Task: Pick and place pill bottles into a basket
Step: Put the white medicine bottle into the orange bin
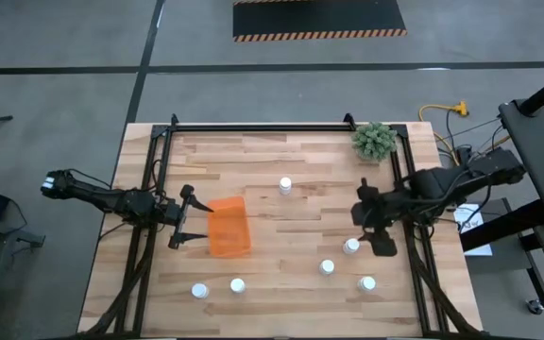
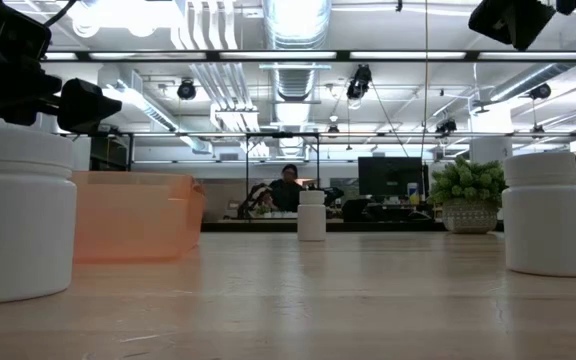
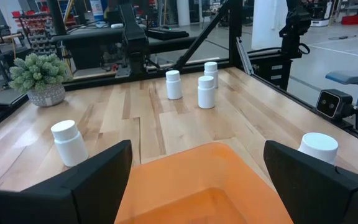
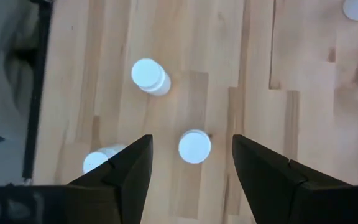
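The small rectangular bright-orange translucent plastic basket (image 1: pixel 228 228) lies left of the middle of the pale wooden surface (image 1: pixel 300 161), and it holds no bottle; all six tiny round white-capped pill bottles stand upright outside it. Taking the basket as the landmark, one bottle (image 1: pixel 285 186) stands off its far right corner, two bottles (image 1: pixel 199 291) (image 1: pixel 238 285) stand just past its near end, and three stand well apart to its right: one (image 1: pixel 350 246) directly under the right arm's wrist, one (image 1: pixel 327 267) a little nearer the basket, and one (image 1: pixel 367 282) farthest out toward the near right edge. The right end effector (image 4: pixel 191 163) hangs above that right-hand cluster with its dark fingers spread apart and nothing between them; in its wrist view the white cap of one bottle (image 4: pixel 194 147) sits almost midway between the fingertips, straight below, its axis vertical and pointing up at the camera. So the coming move looks like a plain descent onto that bottle, and the right arm is clearly the nearer one for it. The neighbouring bottles (image 4: pixel 150 76) (image 4: pixel 98 160) stand close enough that one finger could brush one on the way down. The left end effector (image 1: pixel 183 216) waits at the basket's left side, fingers wide and empty, pointing at the basket's long side.
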Controlling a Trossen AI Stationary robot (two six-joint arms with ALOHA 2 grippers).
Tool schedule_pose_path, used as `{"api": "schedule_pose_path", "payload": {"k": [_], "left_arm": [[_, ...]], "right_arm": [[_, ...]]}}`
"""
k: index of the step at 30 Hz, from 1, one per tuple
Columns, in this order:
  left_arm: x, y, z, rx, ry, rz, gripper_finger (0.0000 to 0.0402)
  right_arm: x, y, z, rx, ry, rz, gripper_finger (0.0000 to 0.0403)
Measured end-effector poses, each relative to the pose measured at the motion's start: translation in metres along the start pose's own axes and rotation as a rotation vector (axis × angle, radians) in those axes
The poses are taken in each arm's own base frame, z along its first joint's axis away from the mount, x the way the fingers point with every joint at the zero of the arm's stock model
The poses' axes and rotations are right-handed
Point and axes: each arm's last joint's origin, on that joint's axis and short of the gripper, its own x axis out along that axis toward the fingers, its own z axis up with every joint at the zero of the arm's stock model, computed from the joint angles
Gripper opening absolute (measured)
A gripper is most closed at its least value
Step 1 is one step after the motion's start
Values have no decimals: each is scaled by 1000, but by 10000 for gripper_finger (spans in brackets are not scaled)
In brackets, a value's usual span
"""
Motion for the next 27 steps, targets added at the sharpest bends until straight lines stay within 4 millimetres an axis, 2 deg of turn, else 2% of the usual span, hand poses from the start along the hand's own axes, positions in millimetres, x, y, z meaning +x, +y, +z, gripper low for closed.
{"api": "schedule_pose_path", "payload": {"k": [9,16,27], "left_arm": [[0,0,0,0,0,0,345],[0,0,0,0,0,0,345],[0,0,0,0,-1,0,345]], "right_arm": [[30,11,3,-23,108,-45,210],[57,10,-6,-42,199,-72,210],[76,5,-16,-67,177,-65,210]]}}
